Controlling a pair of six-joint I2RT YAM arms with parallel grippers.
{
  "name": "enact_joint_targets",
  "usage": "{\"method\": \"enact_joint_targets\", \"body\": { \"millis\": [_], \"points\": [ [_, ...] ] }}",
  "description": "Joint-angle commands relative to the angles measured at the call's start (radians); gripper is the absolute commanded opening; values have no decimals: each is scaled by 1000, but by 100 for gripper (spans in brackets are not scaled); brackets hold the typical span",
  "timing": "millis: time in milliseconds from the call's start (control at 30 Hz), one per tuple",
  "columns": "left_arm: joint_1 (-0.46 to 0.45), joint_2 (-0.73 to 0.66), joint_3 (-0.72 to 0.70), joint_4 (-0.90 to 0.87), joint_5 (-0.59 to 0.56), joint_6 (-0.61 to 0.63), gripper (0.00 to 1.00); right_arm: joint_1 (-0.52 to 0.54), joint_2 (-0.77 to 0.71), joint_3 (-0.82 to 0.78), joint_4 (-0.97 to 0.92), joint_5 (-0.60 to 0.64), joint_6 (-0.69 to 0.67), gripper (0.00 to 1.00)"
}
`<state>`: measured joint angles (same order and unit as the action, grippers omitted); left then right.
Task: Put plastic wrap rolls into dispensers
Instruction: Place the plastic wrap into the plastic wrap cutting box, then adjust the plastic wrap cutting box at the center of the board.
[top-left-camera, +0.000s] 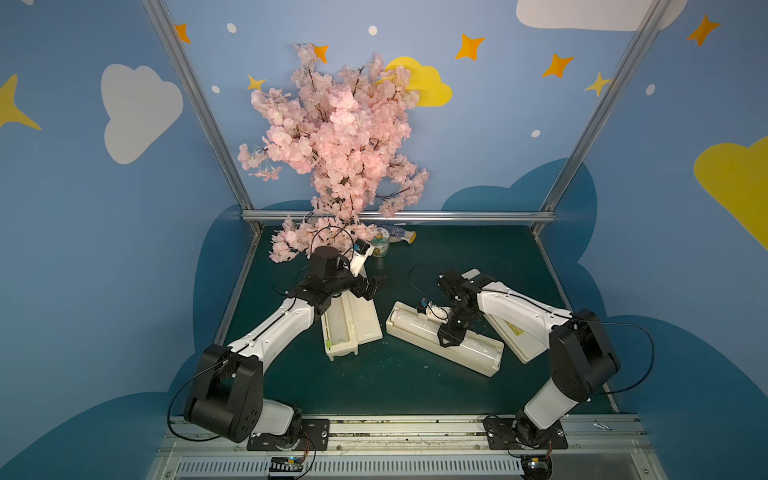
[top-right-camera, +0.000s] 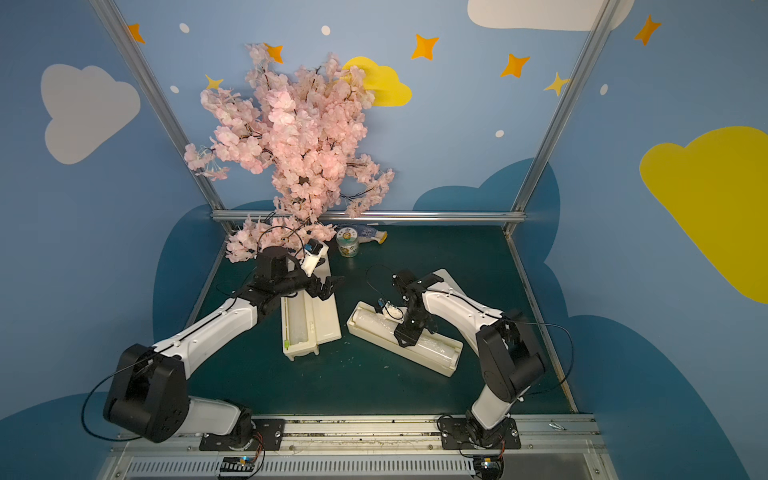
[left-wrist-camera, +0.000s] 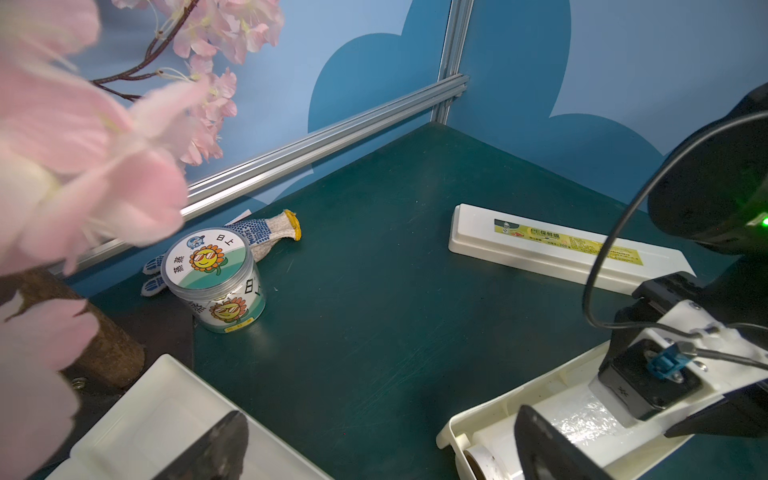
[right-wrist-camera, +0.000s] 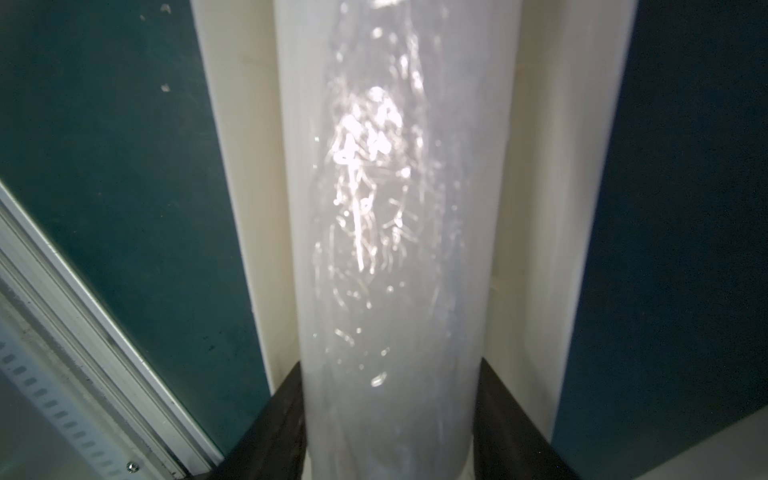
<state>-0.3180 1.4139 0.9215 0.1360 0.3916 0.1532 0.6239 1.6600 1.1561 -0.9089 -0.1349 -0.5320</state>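
Nearly done: left roll (top-left-camera: 338, 328) lies in open left dispenser (top-left-camera: 341, 353), right roll (top-left-camera: 411, 322) in open right dispenser (top-left-camera: 457, 359) with right gripper (top-left-camera: 449, 343) clamped across it, left gripper (top-left-camera: 374, 286) spread wide, empty.

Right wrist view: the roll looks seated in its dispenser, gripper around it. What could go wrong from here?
1. The right gripper holds the roll inside the dispenser; lifting before opening would likely pull it back out.
2. Its fingers sit close to the dispenser walls, so opening wide may shove it.
3. The lid lies under the right arm; a low retreat could sweep it.
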Motion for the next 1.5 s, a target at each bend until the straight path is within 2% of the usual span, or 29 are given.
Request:
{"method": "enact_joint_targets", "body": {
  "millis": [0, 67, 100, 133, 333, 433, 500, 633, 767, 900, 1033, 1233, 1467],
  "points": [
    [1, -2, -9, -6, 9, 8, 100, 5, -23, 20, 15, 1, 27, 53],
    [1, -4, -9, -9, 9, 11, 100, 5, -49, 25, 20, -2, 27, 62],
    [1, -3, -9, -9, 10, 10, 100, 5, -59, 34, 14, -1, 28, 81],
    [0, -1, -9, -9, 14, 12, 100, 5, -64, 50, 4, -4, 29, 83],
    [-6, 17, 19, -35, 39, 20, 100, 7, -72, 112, -39, 27, 37, 85],
    [-20, 23, 29, -51, 39, 23, 100, -7, -108, 98, -3, 45, 63, 86],
    [-34, 25, 38, -77, 52, 32, 100, -36, -156, 79, 57, 59, 99, 92],
    [-85, 32, 58, -160, 80, 33, 100, -152, -203, 68, 137, 117, 195, 93],
    [-151, 25, 20, -168, 50, 44, 100, -280, -142, 99, 115, 176, 254, 93],
    [-179, 11, -20, -157, 54, 15, 100, -418, -14, 144, 56, 149, 297, 93],
    [-218, -21, -63, -166, 49, 11, 98, -474, 116, 179, 18, 194, 306, 93],
    [-307, -73, -133, -195, -12, 40, 91, -501, 204, 214, 13, 213, 312, 93],
    [-366, -64, -166, -230, -53, 56, 68, -523, 289, 257, 12, 193, 316, 93]
  ]
}}
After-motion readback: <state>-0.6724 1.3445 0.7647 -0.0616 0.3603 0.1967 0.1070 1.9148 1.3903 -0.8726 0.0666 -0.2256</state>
